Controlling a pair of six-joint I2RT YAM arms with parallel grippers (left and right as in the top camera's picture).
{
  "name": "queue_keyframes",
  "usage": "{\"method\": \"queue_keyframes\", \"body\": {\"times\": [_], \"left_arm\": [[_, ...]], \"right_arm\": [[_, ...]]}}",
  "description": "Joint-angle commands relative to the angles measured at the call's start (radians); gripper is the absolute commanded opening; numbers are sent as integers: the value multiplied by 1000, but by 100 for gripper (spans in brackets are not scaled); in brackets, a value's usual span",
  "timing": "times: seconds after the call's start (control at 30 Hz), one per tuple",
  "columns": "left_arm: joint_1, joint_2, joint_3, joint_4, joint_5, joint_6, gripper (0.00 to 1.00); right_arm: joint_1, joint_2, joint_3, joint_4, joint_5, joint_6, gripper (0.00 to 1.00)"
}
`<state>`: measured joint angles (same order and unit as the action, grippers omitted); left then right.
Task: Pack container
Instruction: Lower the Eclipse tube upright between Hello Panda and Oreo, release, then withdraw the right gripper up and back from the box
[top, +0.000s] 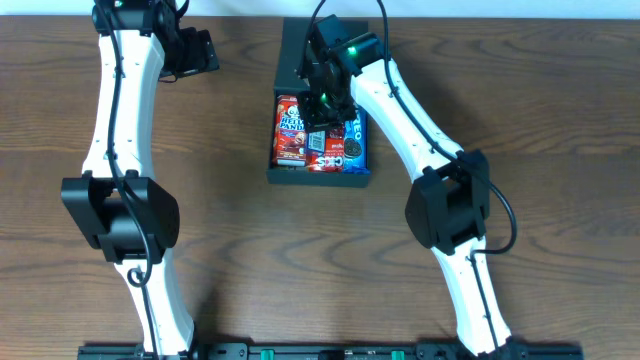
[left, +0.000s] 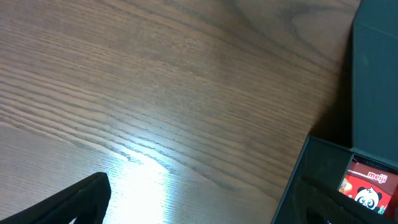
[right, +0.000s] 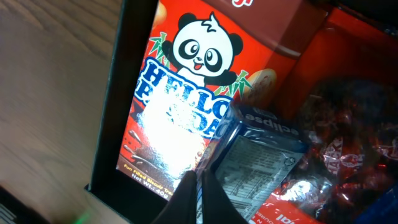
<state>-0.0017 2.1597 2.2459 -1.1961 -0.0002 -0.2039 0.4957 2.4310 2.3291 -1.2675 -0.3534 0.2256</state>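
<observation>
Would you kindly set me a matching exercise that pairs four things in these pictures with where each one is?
Things:
1. Hello Panda pack
2. Oreo pack
3. Eclipse pack
4. left gripper

Places:
A. over bare table, left of the box
B. in the box, left side
C. in the box, middle, at the tip of the right gripper
D. in the box, right side

Pairs: 1-B, 2-D, 3-C, 4-A
</observation>
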Motion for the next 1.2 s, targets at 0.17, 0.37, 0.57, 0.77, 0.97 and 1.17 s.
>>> {"method": "queue_keyframes", "body": {"times": [0.17, 0.37, 0.57, 0.77, 0.97, 1.17], "left_arm": [[3, -5, -6, -5, -7, 18, 95], [3, -5, -6, -4, -7, 18, 95], [3, -5, -6, -4, -7, 18, 95], [3, -5, -6, -3, -7, 18, 95], [3, -5, -6, -3, -7, 17, 95], [3, -5, -6, -3, -7, 17, 95]], "right_arm": [[1, 56, 18, -8, 18, -14, 2], [0, 58, 18, -8, 40, -15, 1], [3, 58, 22, -2, 1, -33, 1], [3, 53, 26, 25, -40, -67, 1], [5, 54, 27, 24, -1, -67, 1], [6, 55, 27, 13, 76, -67, 1]]}}
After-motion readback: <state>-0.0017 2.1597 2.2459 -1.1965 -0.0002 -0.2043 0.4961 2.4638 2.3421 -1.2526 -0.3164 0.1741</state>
